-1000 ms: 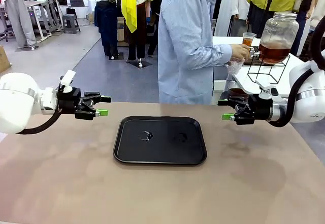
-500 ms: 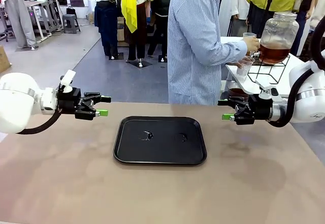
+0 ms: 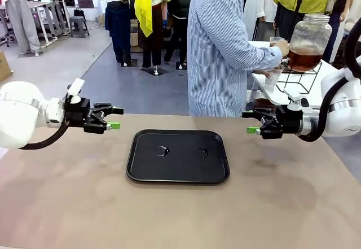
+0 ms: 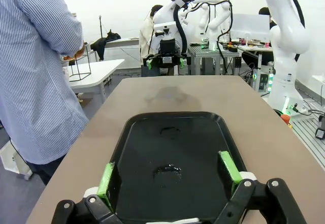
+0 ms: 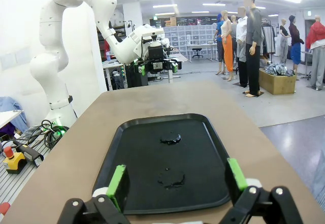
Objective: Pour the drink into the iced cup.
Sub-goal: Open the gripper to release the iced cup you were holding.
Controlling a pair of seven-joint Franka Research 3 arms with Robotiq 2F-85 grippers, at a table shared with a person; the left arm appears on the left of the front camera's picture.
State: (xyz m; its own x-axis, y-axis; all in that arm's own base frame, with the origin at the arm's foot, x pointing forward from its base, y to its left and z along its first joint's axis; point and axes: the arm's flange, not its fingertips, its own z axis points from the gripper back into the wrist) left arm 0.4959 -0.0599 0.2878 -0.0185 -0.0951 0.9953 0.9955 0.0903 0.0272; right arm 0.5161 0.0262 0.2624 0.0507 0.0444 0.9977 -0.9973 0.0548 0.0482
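We log a black tray (image 3: pixel 177 156) lying flat at the middle of the brown table (image 3: pixel 84 204). On its floor we see 2 small wet patches (image 3: pixel 164 150), set side by side and apart from each other; nothing else sits on it.

Our left gripper (image 3: pixel 115 118) hovers above the table to the left of the tray, fingers pointing toward it, jaws released with nothing between them. In the left wrist view the 2 green pads (image 4: pixel 106 178) stand wide apart, framing the tray's near end. Our right gripper (image 3: pixel 250 122) hovers to the right of the tray, mirrored, also spread and holding nothing; the right wrist view shows the same wide gap over the tray (image 5: pixel 162 160).

The drink (image 3: pixel 304 59) is well off our table: amber-brown liquid fills the lower part of a large glass jar (image 3: pixel 309 40) resting on a black wire stand (image 3: pixel 299 78) on a white side table (image 3: pixel 276 91) behind our right arm. A person in a striped blue shirt (image 3: pixel 220 46) stands at the far edge, turned toward that jar. One hand (image 3: pixel 280 47) holds a clear cup (image 3: pixel 275 40) up beside the jar; a second clear cup (image 3: pixel 273 75) is held lower, near the stand. We cannot tell what either cup contains.

The person's body stands between the tray and the side table.
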